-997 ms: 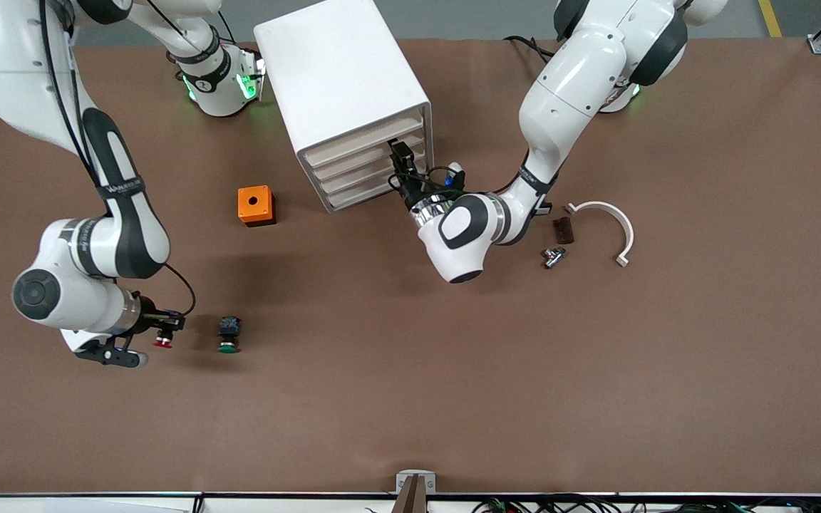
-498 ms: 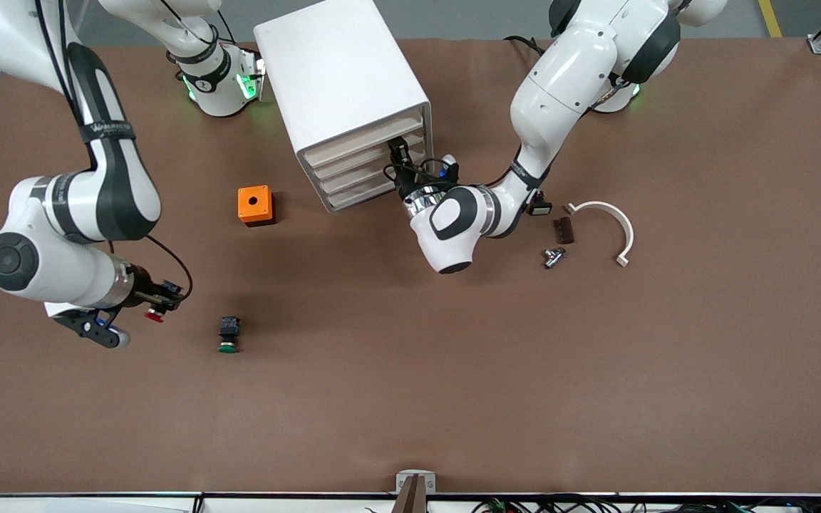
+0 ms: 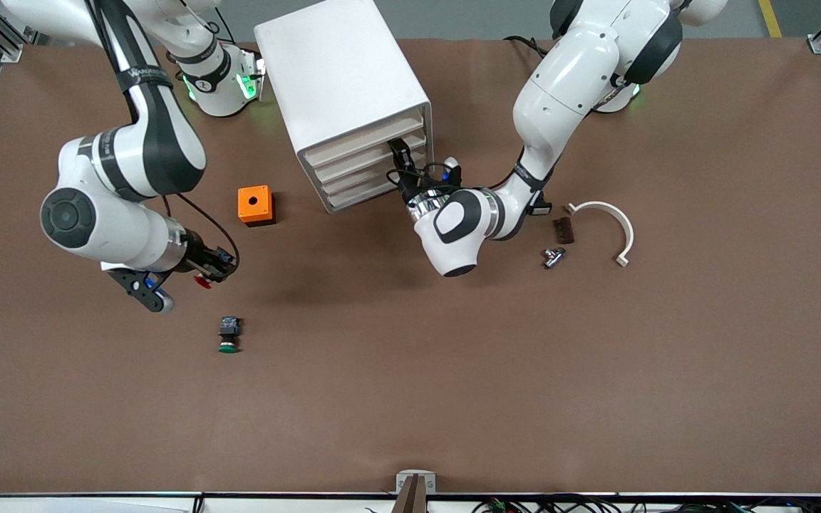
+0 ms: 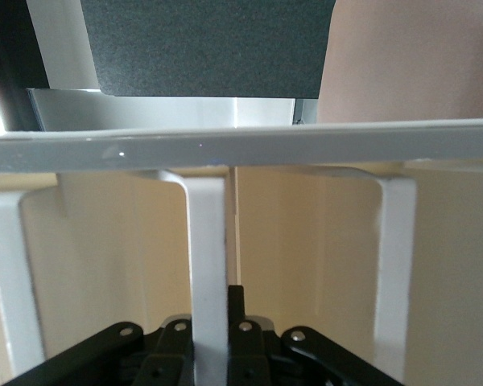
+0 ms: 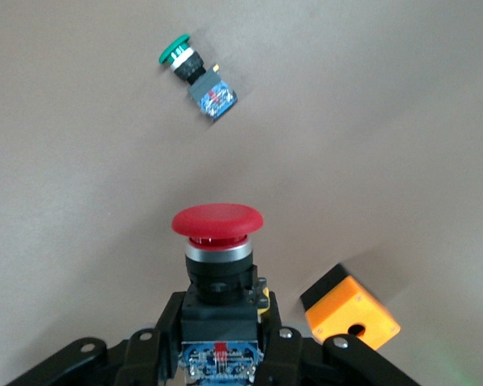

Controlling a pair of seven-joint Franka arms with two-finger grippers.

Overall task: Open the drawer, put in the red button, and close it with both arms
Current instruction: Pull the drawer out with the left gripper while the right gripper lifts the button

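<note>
1. A brown table (image 3: 453, 399) is filling the scene, with a white drawer cabinet (image 3: 343, 92) standing between the two arm bases and loose parts lying around it.

2. The right gripper (image 3: 205, 274) is gripping the red button (image 5: 216, 221) by its black body, cap pointing away from the wrist, and is hanging in the air over bare table. Below it, a green-capped button (image 3: 228, 335) is lying on the table, and an orange box (image 3: 256, 205) is sitting between the gripper and the cabinet.

3. The left gripper (image 3: 400, 158) is sitting right against the cabinet's drawer fronts, toward the upper drawers. In the left wrist view a white handle post (image 4: 208, 265) is running between its black fingers (image 4: 243, 338), so they look closed narrowly about it.

4. Judging by this, the drawer-opening step is in hand: no drawer is showing as pulled out yet, while the button is already lifted and waiting.

5. The next move is probably calling for the left arm to draw straight out from the cabinet front, so the right arm can carry the button over the open drawer and release it.
</note>
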